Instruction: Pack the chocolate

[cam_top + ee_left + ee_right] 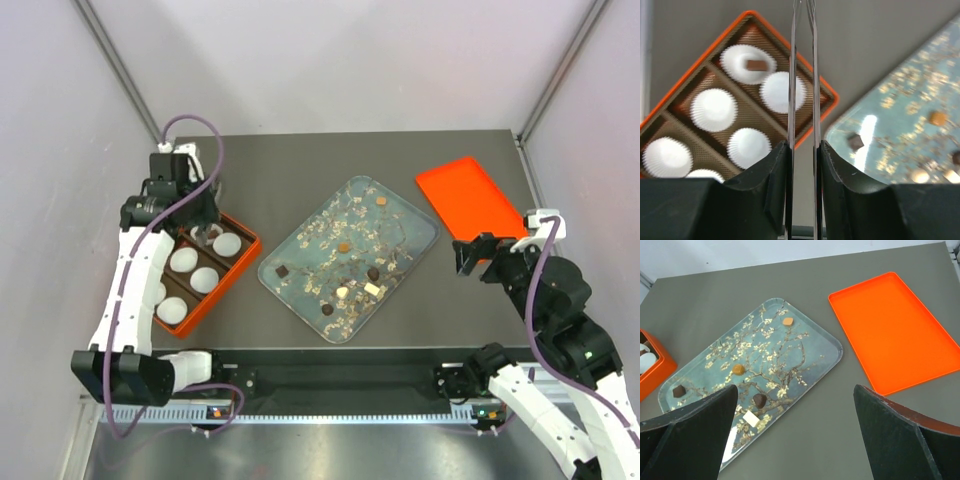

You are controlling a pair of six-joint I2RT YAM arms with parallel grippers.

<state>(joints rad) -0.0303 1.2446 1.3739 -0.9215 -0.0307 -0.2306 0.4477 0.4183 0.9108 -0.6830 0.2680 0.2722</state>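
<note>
Broadly, we see a matte dark grey counter (300, 170) carrying everything. Near its middle lies a glossy rounded-rectangle tray (410, 215), blue-green and printed with pale blossom branches, set at a slant. To its right, a narrow gap away, lies a flat orange lid (470, 195), smooth plastic with a shallow raised edge and rounded corners. To the tray's left sits an orange box (238, 272), its brown ribbed inside split by dividers into compartments.

The left gripper (803, 147) hangs over the far end of that box. Its curved black fingers are drawn in close on a pair of tweezers (791, 75), two thin bright metal blades that run out past the top of the left wrist view. The right gripper (795, 390) hovers near the tray's right end, jaws spread wide with nothing between them.

White fluted paper cups (714, 109) fill the compartments. One cup at the far end holds a small brown rectangular chocolate (757, 64).

The other pieces lie scattered on the tray:
- a caramel piece (787, 321)
- a rounder caramel one (738, 369)
- a dark round one (759, 400)
- a dark angular one (679, 389)
- a cream-white square (751, 418)
</note>
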